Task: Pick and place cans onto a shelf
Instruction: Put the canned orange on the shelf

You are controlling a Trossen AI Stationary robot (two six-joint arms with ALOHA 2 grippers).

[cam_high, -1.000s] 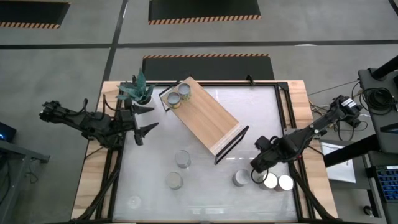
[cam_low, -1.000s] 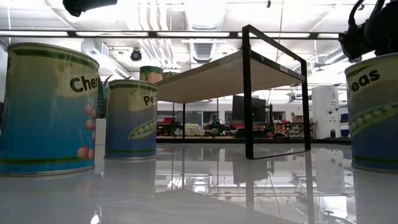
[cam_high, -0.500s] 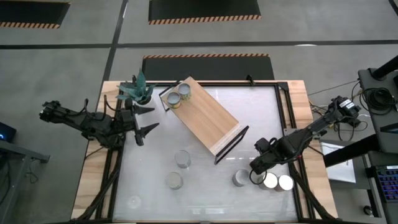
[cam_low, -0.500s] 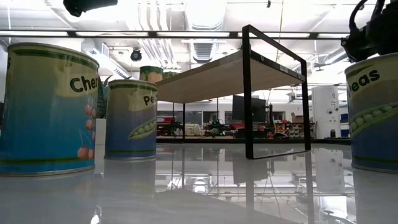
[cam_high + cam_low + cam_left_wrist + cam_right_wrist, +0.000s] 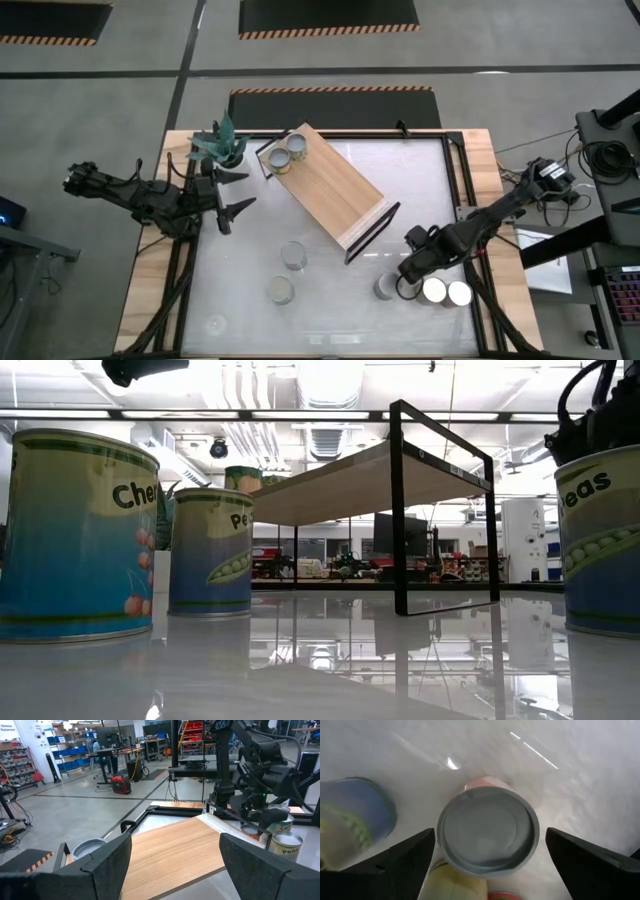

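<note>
Above a can (image 5: 489, 831), right gripper (image 5: 408, 283), jaws wide apart, nothing held.

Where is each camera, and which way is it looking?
High view: above the table, looking straight down; shows both arms, the left gripper and the right gripper.
Low view: at tabletop height, looking level across at the shelf and big cans; a bit of dark arm shows top right.
Left wrist view: on the left arm, facing the shelf; its open fingers show.
Right wrist view: on the right arm, looking down at a grey-topped can between its open fingers.
Shared: high, low and left wrist views all show the shelf.
</note>
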